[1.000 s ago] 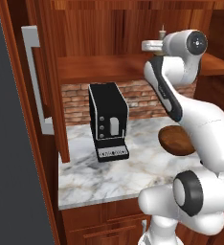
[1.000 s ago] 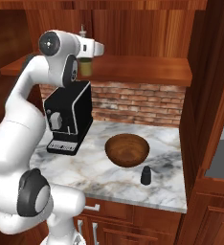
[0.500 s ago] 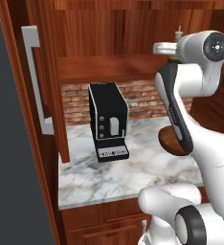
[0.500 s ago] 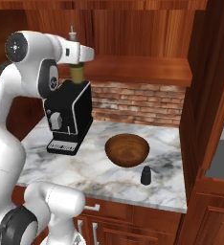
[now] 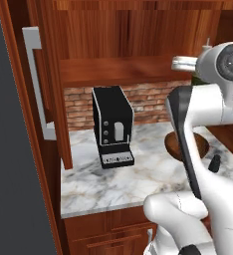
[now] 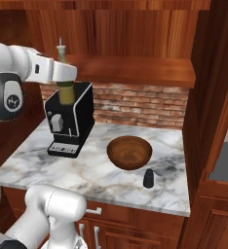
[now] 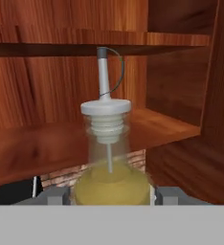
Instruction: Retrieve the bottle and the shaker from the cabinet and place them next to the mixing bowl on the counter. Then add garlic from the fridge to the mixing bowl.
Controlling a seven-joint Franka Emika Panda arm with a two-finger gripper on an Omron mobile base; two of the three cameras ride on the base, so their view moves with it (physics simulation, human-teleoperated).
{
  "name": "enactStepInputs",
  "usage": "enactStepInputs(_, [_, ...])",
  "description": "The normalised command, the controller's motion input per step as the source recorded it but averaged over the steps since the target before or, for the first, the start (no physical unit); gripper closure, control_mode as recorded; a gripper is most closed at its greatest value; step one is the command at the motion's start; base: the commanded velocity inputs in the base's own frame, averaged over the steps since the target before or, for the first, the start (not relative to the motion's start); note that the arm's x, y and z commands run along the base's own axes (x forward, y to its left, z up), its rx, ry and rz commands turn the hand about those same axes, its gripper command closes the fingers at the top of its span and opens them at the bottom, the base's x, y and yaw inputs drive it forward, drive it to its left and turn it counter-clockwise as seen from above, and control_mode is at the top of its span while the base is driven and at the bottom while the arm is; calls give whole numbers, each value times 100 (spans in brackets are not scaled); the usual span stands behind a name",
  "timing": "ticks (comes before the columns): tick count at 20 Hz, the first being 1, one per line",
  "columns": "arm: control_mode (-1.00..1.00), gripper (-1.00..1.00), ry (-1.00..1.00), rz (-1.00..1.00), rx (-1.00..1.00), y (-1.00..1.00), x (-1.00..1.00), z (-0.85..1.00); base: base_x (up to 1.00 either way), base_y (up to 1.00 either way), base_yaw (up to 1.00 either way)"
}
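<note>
**A:** Checking your grip: the gripper [image 6: 66, 81] was clamped on the bottle [image 6: 65, 92], fingers on either side of its body. In the hand view the bottle [image 7: 110, 177] sat right between the finger pads [image 7: 54, 195], yellow liquid in the lower part, white stopper and thin grey spout on top.

**B:** Where was it relative to the cabinet?

**A:** You had it held up in the air, upright, in front of the wooden cabinet shelf [image 6: 135, 70] and out in front and to the right of the black coffee machine [image 6: 69, 119]. It wasn't touching either, as far as I could tell.

**B:** And the rest?

**A:** Mixing bowl [image 6: 129, 152] sat on the marble counter [image 6: 86, 170], right of the coffee machine. The shaker [image 6: 148, 178], small and dark, stood on the counter just beside the bowl, toward the front edge. From the left base view the shaker [image 5: 214, 163] showed past the arm, with the bowl [image 5: 174, 146] partly hidden behind it.
</note>
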Motion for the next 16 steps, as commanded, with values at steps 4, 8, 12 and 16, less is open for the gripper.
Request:
enactStepInputs(4, [-100, 100, 6, -18, 0, 5, -95, -31, 0, 0, 0])
enactStepInputs(8, [-100, 100, 4, -5, 0, 14, -67, -46, 0, 0, 0])
enactStepInputs(12, [-100, 100, 5, 0, 0, 10, -57, -51, 0, 0, 0])
enactStepInputs(16, [-100, 100, 2, 0, 0, 13, -48, -58, 0, 0, 0])
